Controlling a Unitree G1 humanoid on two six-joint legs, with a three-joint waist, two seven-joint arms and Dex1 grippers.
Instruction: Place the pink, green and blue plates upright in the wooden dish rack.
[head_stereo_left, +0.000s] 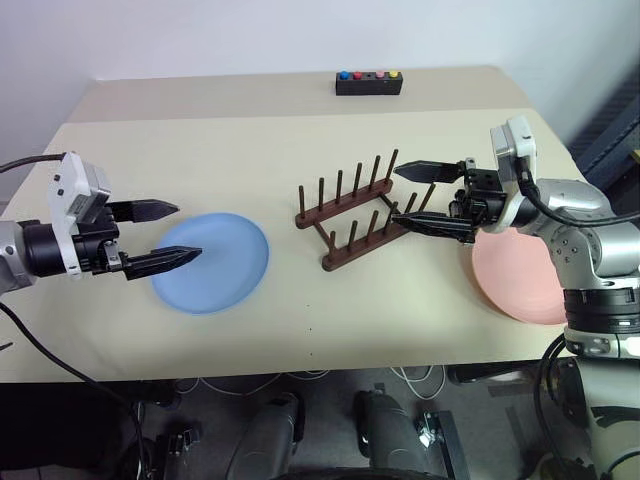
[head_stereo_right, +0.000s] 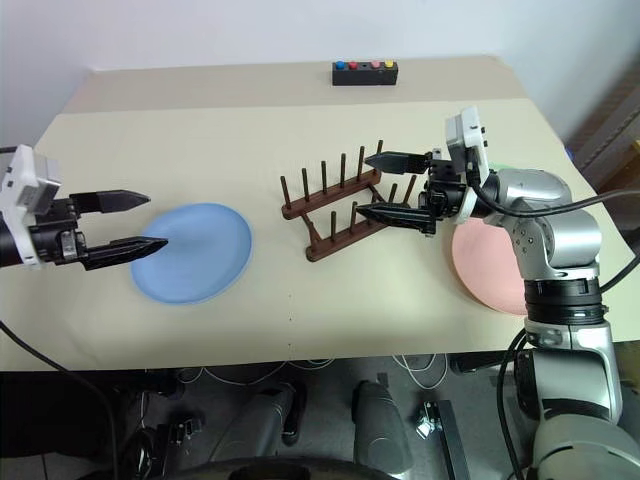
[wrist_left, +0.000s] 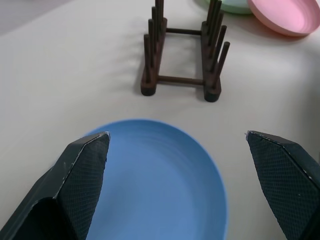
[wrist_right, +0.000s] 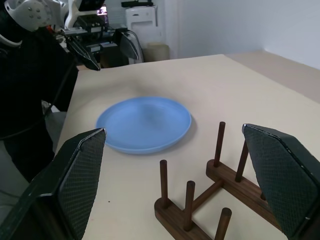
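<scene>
Table (head_stereo_left: 300, 310); green plate (wrist_left: 231, 6) right of rack (wrist_left: 182, 50)

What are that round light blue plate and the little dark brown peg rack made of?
The round light blue plate looks like matte plastic or melamine: even colour, no glare, faint concentric rings; glazed ceramic can't be ruled out. The dark brown peg rack looks like stained wood with a smooth satin finish: turned round pegs set into two rails.

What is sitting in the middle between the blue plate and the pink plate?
The wooden dish rack stands between the blue plate and the pink plate, with no plate in it. The left eye view shows this.
</scene>
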